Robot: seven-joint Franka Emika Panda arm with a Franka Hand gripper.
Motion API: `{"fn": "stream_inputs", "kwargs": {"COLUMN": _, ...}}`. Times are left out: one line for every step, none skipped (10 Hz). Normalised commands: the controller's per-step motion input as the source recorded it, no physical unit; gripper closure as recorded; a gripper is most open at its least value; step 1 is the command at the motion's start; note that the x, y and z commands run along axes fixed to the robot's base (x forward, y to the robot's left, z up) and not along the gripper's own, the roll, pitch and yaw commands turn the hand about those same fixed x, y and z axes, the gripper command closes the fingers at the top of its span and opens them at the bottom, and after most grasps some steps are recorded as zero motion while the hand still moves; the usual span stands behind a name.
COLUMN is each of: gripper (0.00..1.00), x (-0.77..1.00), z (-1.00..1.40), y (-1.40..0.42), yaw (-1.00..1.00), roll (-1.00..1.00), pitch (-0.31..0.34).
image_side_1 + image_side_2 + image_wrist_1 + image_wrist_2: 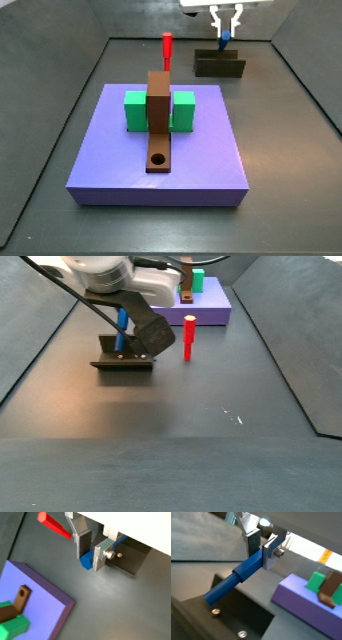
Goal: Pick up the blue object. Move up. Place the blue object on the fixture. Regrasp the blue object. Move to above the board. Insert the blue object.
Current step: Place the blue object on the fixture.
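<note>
Wrist views show the gripper (266, 548) clamped near one end of the blue object (236, 579), seemingly light, rigid, slippery.

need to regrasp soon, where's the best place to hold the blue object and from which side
Grip the blue object on its upper section, coming down from above. In a side view it hangs nearly upright with its lower end in the air above the fixture. The end effector is already shut on that upper end, its flat pads against the peg's flat sides.
</note>
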Motion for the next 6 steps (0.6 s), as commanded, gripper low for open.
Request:
{"fn": "stream_inputs", "kwargs": {"gripper": 1.00, "x": 0.11, "z": -0.24, "y": 0.00, "yaw": 0.08, "roll": 0.33, "pitch": 0.077}}
{"fn": "stream_inputs", "kwargs": {"gripper": 1.00, "x": 0.08, "z": -0.24, "y": 0.00, "yaw": 0.07, "roll": 0.14, "pitch": 0.034}}
{"fn": "stream_inputs", "kwargs": {"gripper": 1.00, "x": 0.00, "z": -0.25, "y": 0.00, "yaw": 0.05, "roll": 0.03, "pitch": 0.000}}
{"fn": "stream_inputs", "kwargs": {"gripper": 1.00, "x": 0.00, "z": -0.19, "y": -0.06, "yaw": 0.05, "roll": -0.01, "pitch": 0.000}}
{"fn": "stream_inputs", "kwargs": {"gripper": 1.00, "x": 0.00, "z": -0.19, "y": -0.05, "yaw": 0.04, "roll": -0.03, "pitch": 0.000}}
{"fn": "stream_inputs", "kwargs": {"gripper": 1.00, "x": 0.00, "z": -0.19, "y": 0.00, "yaw": 0.04, "roll": -0.03, "pitch": 0.000}}
